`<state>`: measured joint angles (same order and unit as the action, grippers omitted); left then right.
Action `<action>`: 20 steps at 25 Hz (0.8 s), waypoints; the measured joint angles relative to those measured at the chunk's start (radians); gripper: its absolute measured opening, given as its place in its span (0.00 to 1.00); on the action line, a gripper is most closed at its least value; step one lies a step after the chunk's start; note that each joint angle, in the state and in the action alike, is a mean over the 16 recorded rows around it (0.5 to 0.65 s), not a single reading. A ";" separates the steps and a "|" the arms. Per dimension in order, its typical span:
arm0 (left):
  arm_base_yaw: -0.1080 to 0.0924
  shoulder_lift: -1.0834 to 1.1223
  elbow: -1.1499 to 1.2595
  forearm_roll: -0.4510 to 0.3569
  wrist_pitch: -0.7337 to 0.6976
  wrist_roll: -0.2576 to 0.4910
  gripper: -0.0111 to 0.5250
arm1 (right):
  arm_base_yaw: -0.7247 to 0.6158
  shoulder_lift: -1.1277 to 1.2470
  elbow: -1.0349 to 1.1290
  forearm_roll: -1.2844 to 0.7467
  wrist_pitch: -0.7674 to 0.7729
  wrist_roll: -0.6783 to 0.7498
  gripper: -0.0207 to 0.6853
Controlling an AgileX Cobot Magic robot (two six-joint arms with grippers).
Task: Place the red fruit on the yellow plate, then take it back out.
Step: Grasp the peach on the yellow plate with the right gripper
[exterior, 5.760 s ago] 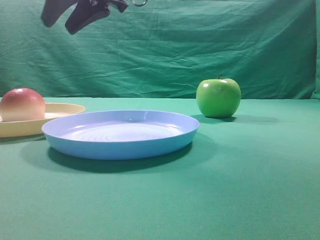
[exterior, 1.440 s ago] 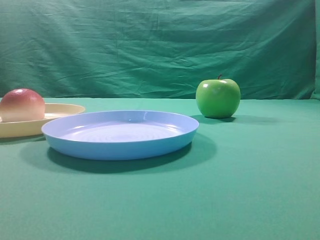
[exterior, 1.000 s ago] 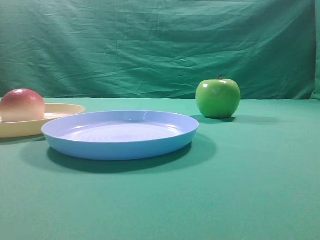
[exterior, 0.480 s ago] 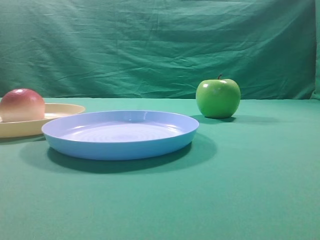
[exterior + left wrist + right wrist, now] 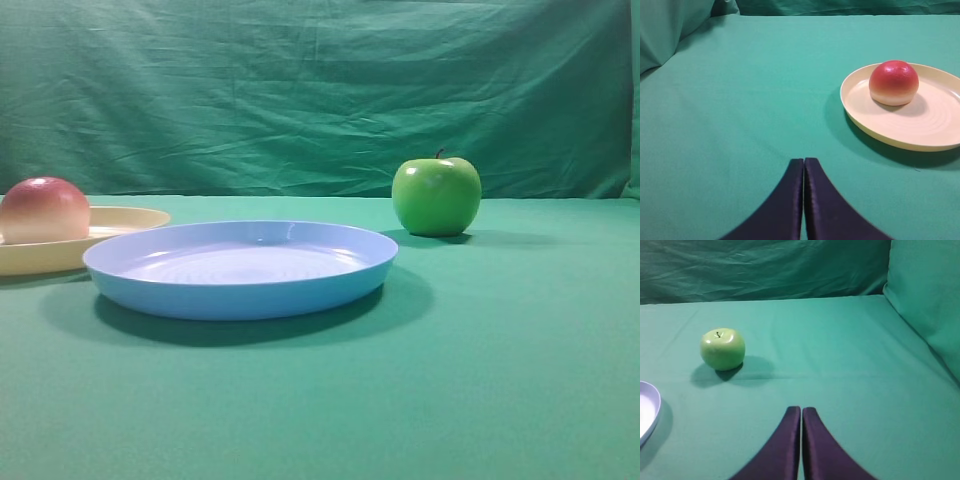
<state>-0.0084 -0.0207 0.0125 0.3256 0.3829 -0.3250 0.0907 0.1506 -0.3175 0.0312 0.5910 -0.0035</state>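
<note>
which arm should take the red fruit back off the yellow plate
Left, likely. The red fruit on the yellow plate lies ahead of the left gripper; the right gripper faces the green apple and the blue plate's edge.

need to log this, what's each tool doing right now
Left tool: closed, holding nothing.
Right tool: closed, holding nothing.

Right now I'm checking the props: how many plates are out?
2. The yellow plate sits at the left edge with the red fruit on it; the blue plate lies in the middle, empty. None seems hidden.
</note>
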 joint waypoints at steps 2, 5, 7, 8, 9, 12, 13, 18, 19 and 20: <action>0.000 0.000 0.000 0.000 0.000 0.000 0.02 | 0.000 0.049 -0.042 0.011 0.011 -0.002 0.03; 0.000 0.000 0.000 0.000 0.000 0.000 0.02 | 0.000 0.124 -0.099 0.032 0.021 -0.006 0.03; 0.000 0.000 0.000 0.000 0.000 0.000 0.02 | 0.000 0.170 -0.131 0.045 0.022 -0.011 0.03; 0.000 0.000 0.000 0.000 0.000 0.000 0.02 | 0.000 0.192 -0.144 0.050 0.020 -0.014 0.03; 0.000 0.000 0.000 0.000 0.000 0.000 0.02 | 0.000 0.212 -0.157 0.055 0.017 -0.019 0.03; 0.000 0.000 0.000 0.000 0.000 0.000 0.02 | 0.001 0.269 -0.188 0.066 0.006 -0.041 0.03; 0.000 0.000 0.000 0.000 0.000 0.000 0.02 | 0.003 0.288 -0.196 0.069 0.003 -0.055 0.03; 0.000 0.000 0.000 0.000 0.000 0.000 0.02 | 0.039 0.383 -0.225 0.080 -0.007 -0.160 0.03; 0.000 0.000 0.000 0.000 0.000 0.000 0.02 | 0.052 0.403 -0.229 0.080 -0.010 -0.186 0.03; 0.000 0.000 0.000 0.000 0.000 0.000 0.02 | 0.066 0.423 -0.234 0.080 -0.012 -0.211 0.03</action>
<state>-0.0084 -0.0207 0.0125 0.3256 0.3829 -0.3250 0.1572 0.5740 -0.5517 0.1109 0.5789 -0.2148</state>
